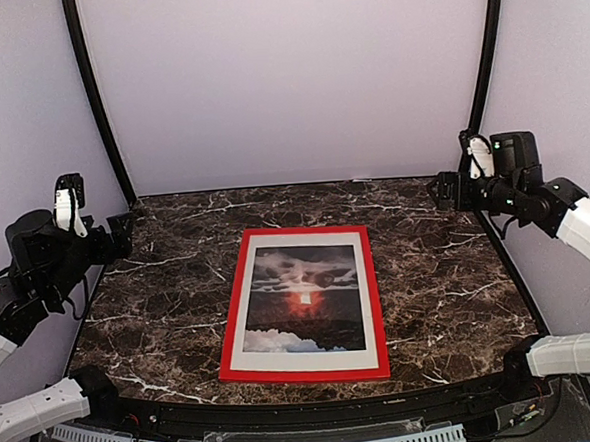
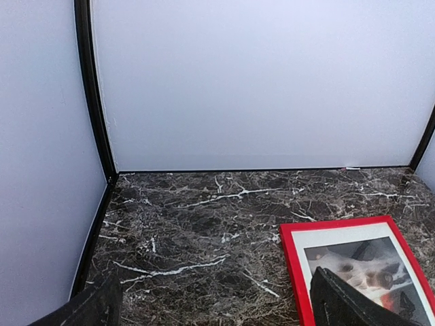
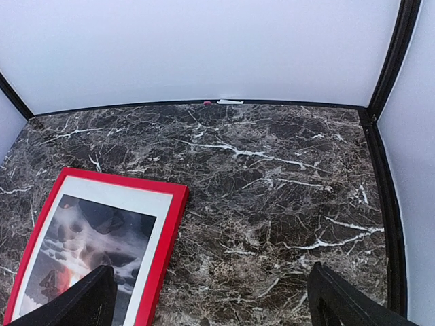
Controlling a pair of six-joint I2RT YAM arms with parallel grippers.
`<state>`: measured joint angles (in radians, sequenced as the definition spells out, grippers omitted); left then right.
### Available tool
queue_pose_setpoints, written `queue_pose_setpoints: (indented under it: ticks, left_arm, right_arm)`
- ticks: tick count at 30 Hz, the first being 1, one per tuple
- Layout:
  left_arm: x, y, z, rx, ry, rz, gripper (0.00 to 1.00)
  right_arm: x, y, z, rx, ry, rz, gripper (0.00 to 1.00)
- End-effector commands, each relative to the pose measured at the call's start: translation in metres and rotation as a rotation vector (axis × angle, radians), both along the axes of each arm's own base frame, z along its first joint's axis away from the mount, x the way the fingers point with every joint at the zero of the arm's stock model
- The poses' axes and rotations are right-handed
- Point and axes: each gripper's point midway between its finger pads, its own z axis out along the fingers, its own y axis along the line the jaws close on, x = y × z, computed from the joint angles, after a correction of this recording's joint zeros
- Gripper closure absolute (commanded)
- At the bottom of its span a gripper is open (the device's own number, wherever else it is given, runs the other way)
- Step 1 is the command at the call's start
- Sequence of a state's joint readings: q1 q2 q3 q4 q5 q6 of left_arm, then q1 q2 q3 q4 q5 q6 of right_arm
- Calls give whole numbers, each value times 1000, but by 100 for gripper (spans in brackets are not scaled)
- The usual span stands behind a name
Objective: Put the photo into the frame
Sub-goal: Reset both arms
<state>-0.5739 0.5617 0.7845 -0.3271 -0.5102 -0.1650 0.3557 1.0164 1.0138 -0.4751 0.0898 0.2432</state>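
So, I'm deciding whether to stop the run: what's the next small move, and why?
Probably none, I'd stop: the photo already sits in the frame, flat on the table, and the left gripper and right gripper hang open and empty at the sides.

— Anything standing in the way on the table point(image 1: 438, 272)?
— Only the frame point(image 1: 377, 296), flat in the middle, nearer the front edge. It lies low, so there's room to pass over it.
— And round it?
— Open marble to its left, right and behind, up to the back wall point(image 1: 286, 81). Side walls shut in both edges, with a black post point(image 1: 95, 103) at each far corner. The left arm point(image 1: 47, 261) and right arm point(image 1: 534, 191) hang at the sides, well apart from the frame.
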Motion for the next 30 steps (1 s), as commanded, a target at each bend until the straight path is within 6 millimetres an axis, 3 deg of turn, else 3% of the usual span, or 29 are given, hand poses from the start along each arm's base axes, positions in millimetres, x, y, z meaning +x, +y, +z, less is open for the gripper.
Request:
queue_pose_setpoints:
  ticks: [1,11,30]
  left_arm:
    - [3,-1,-10,45,-5,-8,1]
    - [7,-11,-26,62,31,-49,1]
    - [7,-12,-34,72,42,-50,1]
  right_arm:
    - [2,0,16,-9,-84,5,1]
    - [3,0,13,-21,-90,12,1]
    - [1,3,14,-16,-99,31,1]
